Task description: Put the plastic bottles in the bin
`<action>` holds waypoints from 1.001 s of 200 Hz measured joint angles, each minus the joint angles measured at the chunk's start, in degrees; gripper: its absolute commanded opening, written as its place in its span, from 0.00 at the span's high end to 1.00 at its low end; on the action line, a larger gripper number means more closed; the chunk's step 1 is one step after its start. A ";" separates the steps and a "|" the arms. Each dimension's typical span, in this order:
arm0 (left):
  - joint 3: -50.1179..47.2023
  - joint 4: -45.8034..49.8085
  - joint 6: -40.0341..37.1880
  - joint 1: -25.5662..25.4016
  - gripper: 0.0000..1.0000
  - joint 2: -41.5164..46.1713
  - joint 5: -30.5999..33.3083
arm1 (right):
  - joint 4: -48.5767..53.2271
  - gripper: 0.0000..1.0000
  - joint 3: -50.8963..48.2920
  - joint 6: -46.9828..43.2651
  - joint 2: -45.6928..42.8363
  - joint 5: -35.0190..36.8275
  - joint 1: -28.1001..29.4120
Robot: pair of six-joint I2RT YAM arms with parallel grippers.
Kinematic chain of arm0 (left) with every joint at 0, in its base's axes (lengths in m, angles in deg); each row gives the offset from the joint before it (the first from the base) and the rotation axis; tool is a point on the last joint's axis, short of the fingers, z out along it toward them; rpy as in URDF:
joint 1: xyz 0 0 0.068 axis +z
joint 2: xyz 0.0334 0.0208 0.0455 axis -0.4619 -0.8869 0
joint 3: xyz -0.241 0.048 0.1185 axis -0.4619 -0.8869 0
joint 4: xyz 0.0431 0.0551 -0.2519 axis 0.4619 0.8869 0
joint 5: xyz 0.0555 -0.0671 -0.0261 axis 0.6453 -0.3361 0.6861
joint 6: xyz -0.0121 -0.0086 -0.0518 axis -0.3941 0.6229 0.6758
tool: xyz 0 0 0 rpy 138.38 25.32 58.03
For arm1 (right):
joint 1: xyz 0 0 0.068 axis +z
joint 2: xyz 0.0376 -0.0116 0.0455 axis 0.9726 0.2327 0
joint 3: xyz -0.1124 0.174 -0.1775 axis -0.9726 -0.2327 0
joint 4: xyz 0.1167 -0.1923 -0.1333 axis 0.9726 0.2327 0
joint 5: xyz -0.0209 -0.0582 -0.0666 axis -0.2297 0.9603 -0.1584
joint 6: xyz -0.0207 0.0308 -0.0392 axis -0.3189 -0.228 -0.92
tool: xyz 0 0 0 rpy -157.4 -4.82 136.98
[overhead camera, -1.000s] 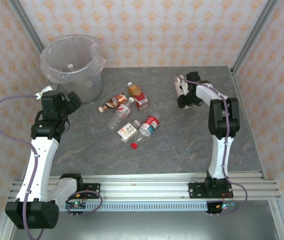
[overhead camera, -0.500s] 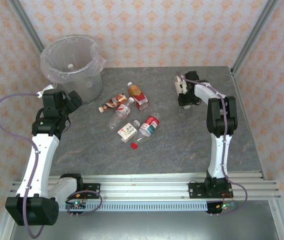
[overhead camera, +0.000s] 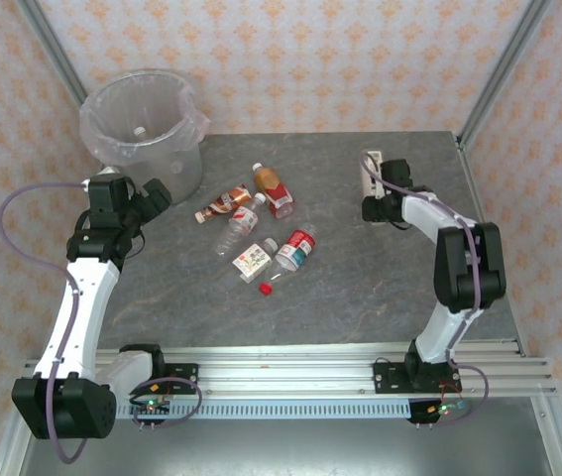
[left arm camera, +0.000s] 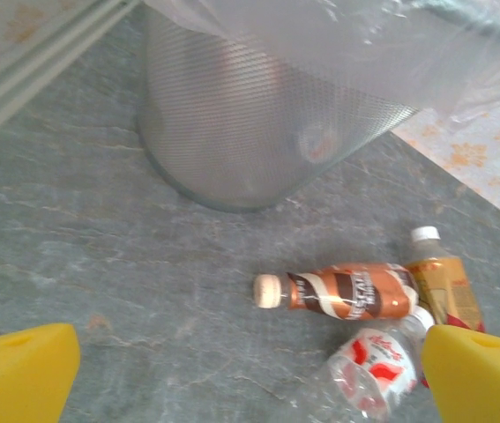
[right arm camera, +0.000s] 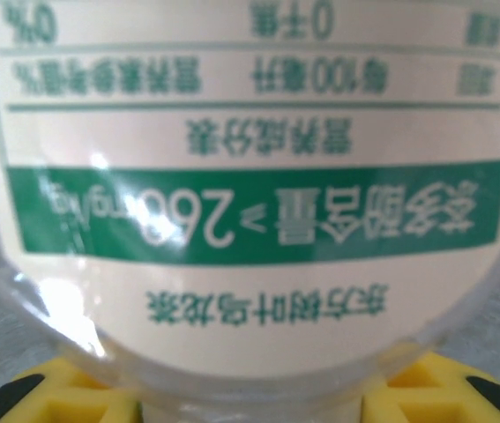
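Left gripper: I read it as wide open and holding nothing, hanging well above the table.
Left risk: if I drive it forward and down carelessly, a finger could knock the brown bottle and send it rolling, since it lies on its side.
Left targets: the bin is just ahead of the gripper. The brown bottle and amber bottle lie ahead to its right, touching.
Right gripper: clamped on the white bottle.
Right risk: I judge the pads sit near the bottle's rounded end, so it may pivot or slip on a long carry. The left arm beside the bin could also block my drop.
Right target: the bin is well apart to this gripper's left, beyond the loose bottles.
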 measured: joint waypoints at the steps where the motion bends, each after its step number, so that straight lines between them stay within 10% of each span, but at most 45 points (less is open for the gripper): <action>1: -0.04 -0.09 0.09 0.00 0.00 0.00 -0.26 | -0.09 1.00 -0.13 0.00 -0.15 0.00 0.02; 114: -3.26 -6.27 4.04 -0.68 0.00 -0.26 -7.10 | -17.94 1.00 -18.03 11.72 -13.38 -9.03 6.45; 200: -4.96 -11.02 7.80 -11.37 0.00 -2.95 -6.60 | -25.64 1.00 -18.14 12.72 -13.99 -13.70 14.82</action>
